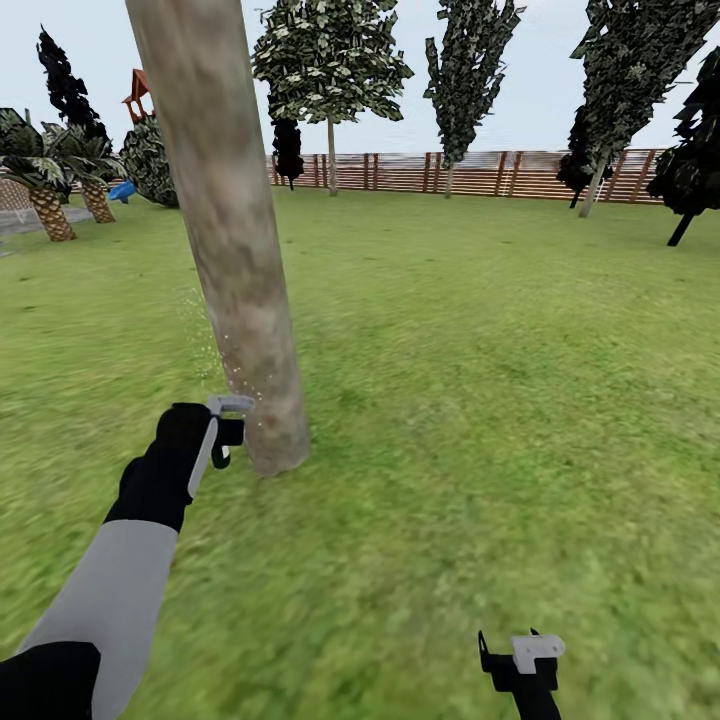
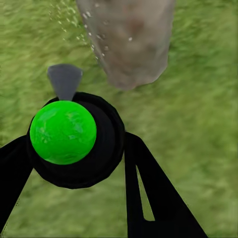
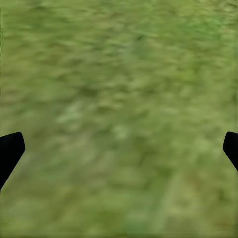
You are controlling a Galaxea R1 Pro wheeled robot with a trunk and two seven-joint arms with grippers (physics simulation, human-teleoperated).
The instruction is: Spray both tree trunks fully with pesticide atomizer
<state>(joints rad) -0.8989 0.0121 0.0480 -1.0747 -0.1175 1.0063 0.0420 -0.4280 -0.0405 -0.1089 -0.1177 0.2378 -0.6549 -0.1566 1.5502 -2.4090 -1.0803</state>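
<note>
Green and black plastic make up the pesticide atomizer (image 2: 67, 136), a round bottle with a bright green cap and a grey nozzle pointing at the base of the tree trunk (image 2: 130, 42); the left gripper (image 2: 74, 163) has its black fingers (image 2: 148, 193) closed on either side of the bottle's body, holding it low and just beside the trunk. It looks like a light, rigid bottle, smooth enough to twist in the grip, so a hold around the widest part of the body, as here, seems the sound place, leaving the nozzle free. How much liquid is inside cannot be told, as the bottle's wall is opaque. Whitish specks of pesticide (image 1: 215, 345) hang in the air along the near side of the trunk's lower part, which in the head view rises thick and leaning from the grass floor (image 1: 450, 400). Judging by the sparse specks, coverage of this trunk is probably only partial. The right gripper (image 1: 520, 655) hangs low over the lawn with its fingers spread wide and nothing between them. Farther off stand more trees (image 1: 330, 60) before a brown slatted fence (image 1: 480, 172), and palms (image 1: 45, 190) at the far left.
</note>
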